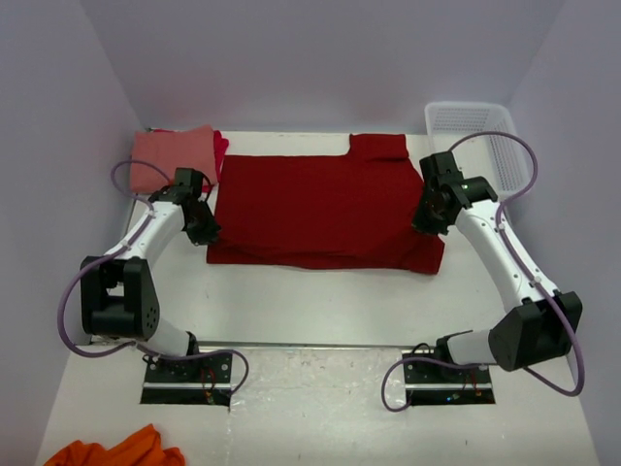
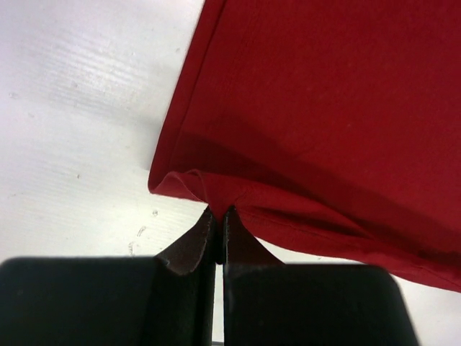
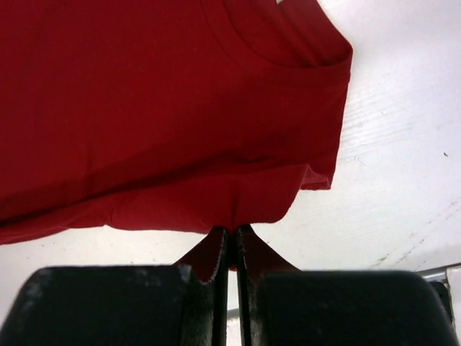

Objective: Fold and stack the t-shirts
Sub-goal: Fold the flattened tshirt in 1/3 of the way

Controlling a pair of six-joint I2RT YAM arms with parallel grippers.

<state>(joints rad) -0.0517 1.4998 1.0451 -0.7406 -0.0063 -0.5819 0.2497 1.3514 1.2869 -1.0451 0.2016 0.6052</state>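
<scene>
Pinching the dark red t-shirt [image 1: 320,209] at both ends, with the left gripper [image 2: 218,222] clamped on a small tuck of cloth at the near-left corner and the right gripper [image 3: 232,239] clamped the same way on the near-right edge. Lies spread flat across the middle of the table [image 1: 320,311], with one sleeve poking out toward the far right and what looks like a doubled layer along the near side. Looks shallow on both sides: only a thin nip of fabric between the pads, so could slip free on a quick lift or a hard pull apart. Might also have caught just the upper layer (hard to tell from the wrist views), which would peel the fold open instead of carrying it over. Calls for an even rise at both ends; otherwise likely to skew the crease or drag the whole shirt sideways. Worth watching the far left too, where the folded salmon-pink t-shirt [image 1: 173,157] sits on the brighter red t-shirt [image 1: 221,148], just beside the left arm and close enough to be nudged or rumpled by a wide swing. Less to fear from the white basket [image 1: 475,126] at the far right, set apart from the cloth.
</scene>
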